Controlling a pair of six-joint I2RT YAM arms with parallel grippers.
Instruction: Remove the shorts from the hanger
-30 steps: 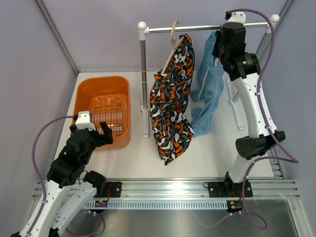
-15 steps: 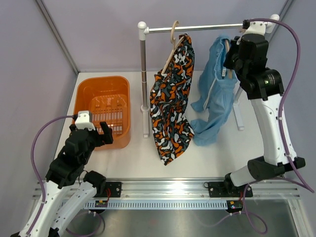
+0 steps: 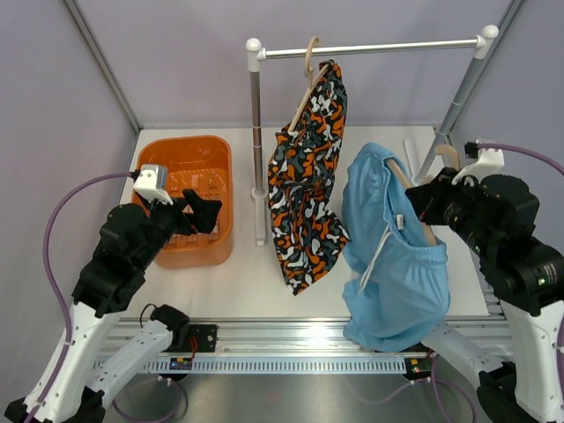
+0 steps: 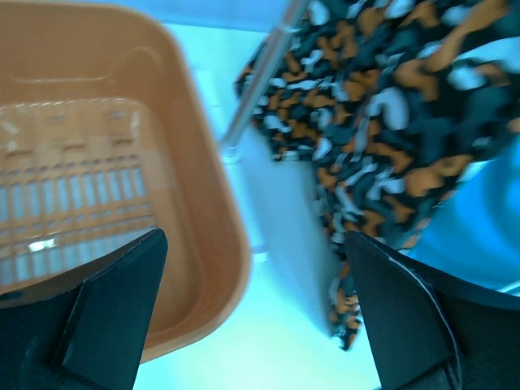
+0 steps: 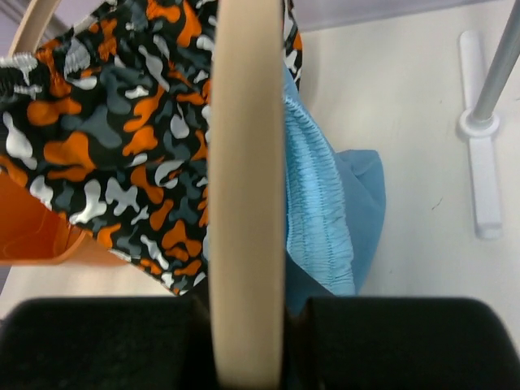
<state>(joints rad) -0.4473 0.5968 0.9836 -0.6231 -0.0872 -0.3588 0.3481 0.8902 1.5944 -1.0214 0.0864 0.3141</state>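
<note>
The light blue shorts (image 3: 392, 264) with a white drawstring hang on a wooden hanger (image 3: 408, 196), off the rail and high over the table's front right. My right gripper (image 3: 426, 204) is shut on that hanger. In the right wrist view the hanger bar (image 5: 246, 162) runs up between my right gripper's (image 5: 246, 305) black fingers, with the blue waistband (image 5: 319, 211) beside it. The camouflage shorts (image 3: 308, 176) hang on a second wooden hanger (image 3: 308, 75) on the rail (image 3: 370, 49). My left gripper (image 3: 201, 214) is open and empty over the orange basket's right edge; its wrist view (image 4: 256, 309) shows the camouflage shorts (image 4: 390, 122).
The orange basket (image 3: 152, 154) stands at the left and also shows in the left wrist view (image 4: 211, 211). The rack's left post (image 3: 256, 132) stands between the basket and the camouflage shorts. Its right post (image 3: 454, 106) and foot (image 5: 479, 162) are behind my right arm.
My right gripper has lifted the hanger with the blue shorts off the rail and carried it nearly level toward the front right. My left gripper has risen and moved right over the basket.
</note>
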